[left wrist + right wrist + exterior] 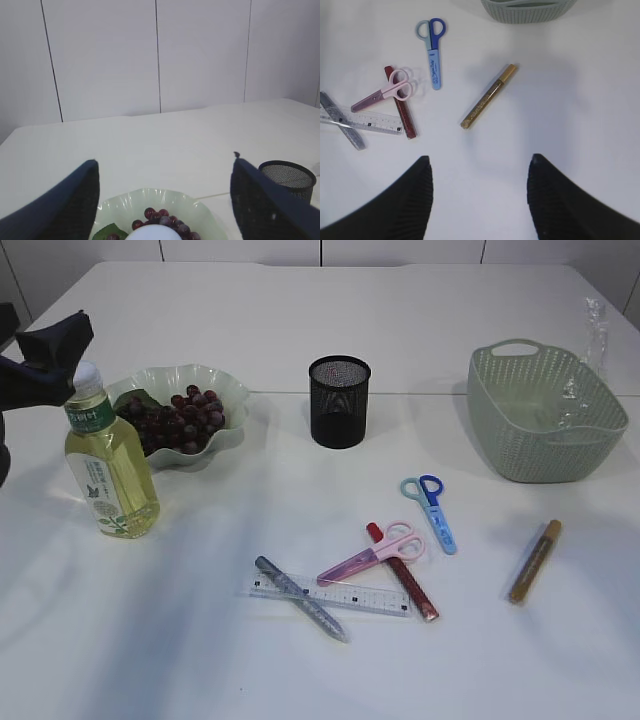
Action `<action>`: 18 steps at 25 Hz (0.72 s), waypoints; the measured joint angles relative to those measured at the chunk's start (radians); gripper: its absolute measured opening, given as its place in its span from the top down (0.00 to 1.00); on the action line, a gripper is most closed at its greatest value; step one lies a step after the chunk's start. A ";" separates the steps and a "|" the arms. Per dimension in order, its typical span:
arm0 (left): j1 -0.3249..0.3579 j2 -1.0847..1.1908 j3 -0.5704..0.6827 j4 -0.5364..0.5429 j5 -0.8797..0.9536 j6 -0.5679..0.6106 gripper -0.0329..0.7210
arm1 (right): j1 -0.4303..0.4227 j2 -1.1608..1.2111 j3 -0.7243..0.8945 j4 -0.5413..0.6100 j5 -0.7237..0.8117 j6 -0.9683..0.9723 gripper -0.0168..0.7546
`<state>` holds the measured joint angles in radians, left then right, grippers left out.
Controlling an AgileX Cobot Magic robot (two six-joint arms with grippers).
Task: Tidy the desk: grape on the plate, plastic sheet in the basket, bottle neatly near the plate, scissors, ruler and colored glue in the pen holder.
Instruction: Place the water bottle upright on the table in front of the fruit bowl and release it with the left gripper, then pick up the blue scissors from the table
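Observation:
The bottle [110, 465] of yellow liquid stands upright left of the plate [232, 390], which holds dark grapes [185, 418]. My left gripper [58, 348] is open at the bottle's white cap [152, 233], which shows low between its fingers [75, 200] without touching them. Clear plastic sheet [596, 325] lies in the basket [545, 445] against its far right rim. Blue scissors [433, 50], pink scissors [385, 93], red glue [402, 110], silver glue [342, 120], the ruler [362, 120] and gold glue [487, 96] lie on the table. My right gripper [480, 158] hovers open and empty above them.
The black mesh pen holder [340, 400] stands behind the loose stationery, between plate and basket. The basket's rim [527, 9] shows at the top of the right wrist view. Pink scissors and silver glue overlap the ruler [330, 595].

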<state>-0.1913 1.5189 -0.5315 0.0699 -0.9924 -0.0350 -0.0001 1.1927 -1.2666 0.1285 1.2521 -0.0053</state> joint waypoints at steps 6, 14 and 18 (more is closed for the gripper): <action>0.000 -0.184 0.000 0.000 0.261 0.000 0.19 | 0.000 0.000 0.000 0.002 0.000 0.000 0.39; 0.000 -0.449 0.002 -0.006 0.556 0.000 0.22 | 0.000 0.000 0.000 0.000 0.000 -0.001 0.39; 0.000 -0.532 0.002 -0.025 0.747 0.000 0.23 | 0.000 0.000 0.000 0.000 0.000 -0.001 0.39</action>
<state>-0.1913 0.9873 -0.5292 0.0451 -0.2452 -0.0350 -0.0001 1.1927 -1.2666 0.1285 1.2521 -0.0068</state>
